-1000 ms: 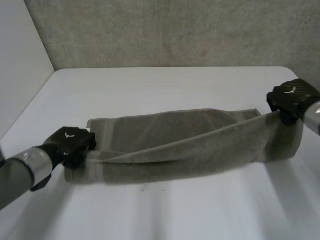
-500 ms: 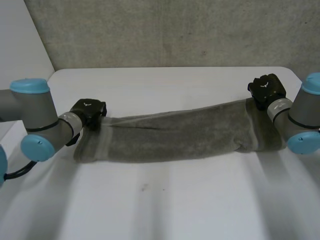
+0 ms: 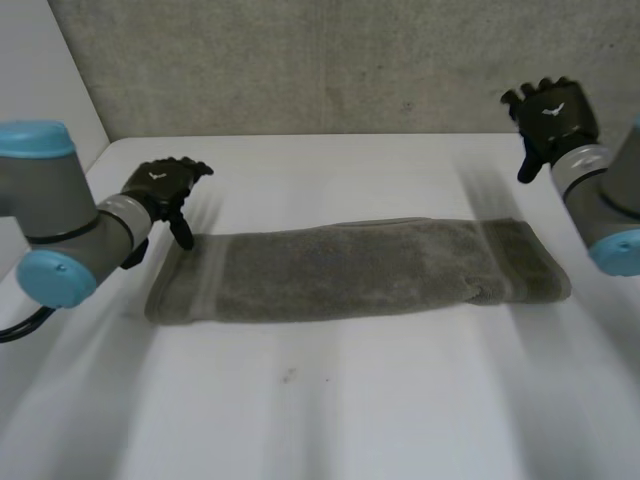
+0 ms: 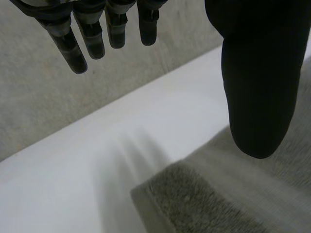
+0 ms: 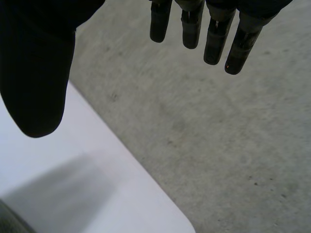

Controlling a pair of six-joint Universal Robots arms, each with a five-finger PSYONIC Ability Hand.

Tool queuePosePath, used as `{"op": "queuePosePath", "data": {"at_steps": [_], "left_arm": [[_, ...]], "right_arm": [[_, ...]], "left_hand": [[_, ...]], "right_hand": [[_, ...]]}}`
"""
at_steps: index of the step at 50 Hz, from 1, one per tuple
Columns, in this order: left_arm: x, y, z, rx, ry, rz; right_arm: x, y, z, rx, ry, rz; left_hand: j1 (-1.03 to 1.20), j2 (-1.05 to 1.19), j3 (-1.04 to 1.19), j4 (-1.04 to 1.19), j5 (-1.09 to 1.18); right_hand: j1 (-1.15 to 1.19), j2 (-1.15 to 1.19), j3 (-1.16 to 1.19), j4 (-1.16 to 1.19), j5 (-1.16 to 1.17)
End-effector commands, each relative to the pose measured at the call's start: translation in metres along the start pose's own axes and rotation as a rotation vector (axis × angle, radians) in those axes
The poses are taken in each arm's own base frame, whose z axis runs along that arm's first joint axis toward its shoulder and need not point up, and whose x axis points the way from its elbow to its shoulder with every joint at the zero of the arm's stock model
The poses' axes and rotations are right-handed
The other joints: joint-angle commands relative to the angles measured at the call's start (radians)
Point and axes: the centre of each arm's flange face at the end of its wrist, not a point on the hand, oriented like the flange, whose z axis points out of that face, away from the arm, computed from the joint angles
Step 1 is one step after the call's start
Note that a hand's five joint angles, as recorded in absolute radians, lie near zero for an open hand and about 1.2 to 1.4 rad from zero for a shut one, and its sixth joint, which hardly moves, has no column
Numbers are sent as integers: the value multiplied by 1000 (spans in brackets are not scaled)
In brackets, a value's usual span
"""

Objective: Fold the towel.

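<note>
We record a white table (image 3: 330,400) with a smooth matte top and a rounded far corner (image 5: 170,221). Behind it we find a grey concrete wall (image 3: 330,60), rough and speckled, meeting the table's far edge. A plain white wall (image 3: 40,110) closes the left side. We note soft, even light.

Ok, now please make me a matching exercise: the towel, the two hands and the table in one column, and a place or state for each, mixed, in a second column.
Column one:
1. towel
2. left hand
3. right hand
4. table

Column two:
A. open, raised clear of the towel, in front of the grey wall
B. white, carries the towel
C. lies flat as a long folded strip
D. open, by a far corner of the towel

Pairs: 1-C, 2-D, 3-A, 4-B.
</note>
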Motion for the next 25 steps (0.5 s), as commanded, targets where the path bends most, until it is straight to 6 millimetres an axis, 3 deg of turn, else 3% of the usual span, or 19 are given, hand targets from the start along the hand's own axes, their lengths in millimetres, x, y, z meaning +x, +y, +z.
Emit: {"op": "queuePosePath", "data": {"at_steps": [1,5,7,10,12,13,15,25], "left_arm": [[5,-11,-46,-14,4,-49],[15,2,-72,-35,14,-53],[20,8,-78,-33,18,-53],[25,20,-86,-22,20,-51],[27,24,-89,-9,18,-46],[29,26,-92,8,19,-42],[31,26,-93,25,22,-37],[35,26,-94,49,28,-30]], "right_arm": [[23,-10,-49,-92,-10,57],[24,9,-70,-202,-68,84],[16,32,-87,-290,-144,124],[13,42,-93,-319,-173,145],[9,61,-101,-350,-213,176],[9,62,-101,-350,-213,176],[4,82,-104,-376,-237,194],[-2,113,-97,-386,-244,162]], "left_hand": [[-6,7,6,5,-29],[-6,7,6,5,-29],[-6,7,6,5,-29],[-6,7,6,5,-29],[-6,7,6,5,-29],[-6,7,6,5,-29],[-6,7,6,5,-29],[-6,7,6,5,-29]], "right_hand": [[-36,-56,-42,-64,-70],[15,-5,9,-13,-18],[97,77,91,69,64],[173,154,168,146,140],[325,306,320,298,292],[326,306,320,299,293],[335,315,329,307,302],[370,350,364,343,337]]}}
